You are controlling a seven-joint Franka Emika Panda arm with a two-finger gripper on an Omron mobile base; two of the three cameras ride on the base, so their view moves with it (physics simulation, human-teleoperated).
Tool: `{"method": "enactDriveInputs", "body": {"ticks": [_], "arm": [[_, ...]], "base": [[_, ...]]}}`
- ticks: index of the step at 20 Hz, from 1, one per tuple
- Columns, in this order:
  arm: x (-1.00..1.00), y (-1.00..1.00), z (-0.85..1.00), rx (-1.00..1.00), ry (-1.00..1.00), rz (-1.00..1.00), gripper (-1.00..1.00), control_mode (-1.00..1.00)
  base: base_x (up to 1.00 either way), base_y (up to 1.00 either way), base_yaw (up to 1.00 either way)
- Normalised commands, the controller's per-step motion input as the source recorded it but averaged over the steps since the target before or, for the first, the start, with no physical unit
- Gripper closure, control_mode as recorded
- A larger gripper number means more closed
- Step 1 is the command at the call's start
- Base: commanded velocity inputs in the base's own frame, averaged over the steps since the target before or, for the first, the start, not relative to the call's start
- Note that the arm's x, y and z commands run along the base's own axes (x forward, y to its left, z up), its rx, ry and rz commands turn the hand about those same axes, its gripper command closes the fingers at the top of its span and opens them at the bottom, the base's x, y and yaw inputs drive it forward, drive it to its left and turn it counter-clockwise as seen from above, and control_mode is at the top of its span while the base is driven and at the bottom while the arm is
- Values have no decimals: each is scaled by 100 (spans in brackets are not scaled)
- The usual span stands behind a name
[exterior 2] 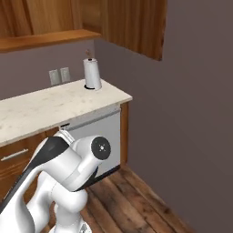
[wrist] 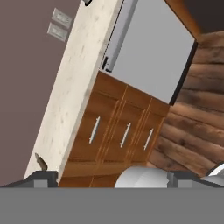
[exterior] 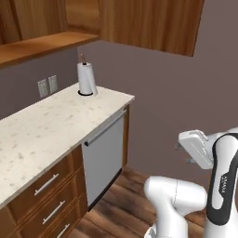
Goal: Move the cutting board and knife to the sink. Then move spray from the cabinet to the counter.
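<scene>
Fingers wide apart, nothing held, bench end in view

You have the gripper (wrist: 111, 177) spread fully, its two dark fingers (wrist: 41, 178) at the bottom of the hand view with nothing between them. Your bench (exterior: 51, 125), the beige speckled counter, runs along the wall over brown drawers (exterior: 44, 188). A paper towel roll (exterior: 86, 79) stands upright near its far end, above a grey dishwasher front (exterior: 104, 155). A small brown object at the bench edge in the hand view is too small to name.
</scene>
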Motion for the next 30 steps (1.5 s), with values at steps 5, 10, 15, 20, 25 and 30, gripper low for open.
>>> {"method": "enactDriveInputs", "body": {"ticks": [5,10,15,20,25,30], "arm": [[0,0,0,0,0,0,-100,100],[0,0,0,0,0,0,-100,100],[0,0,0,0,0,0,-100,100],[0,0,0,0,0,0,-100,100],[0,0,0,0,0,0,-100,100],[0,0,0,0,0,0,-100,100]], "base": [[62,6,41],[12,30,43],[35,30,43],[61,20,41],[41,46,39],[30,41,37]]}}
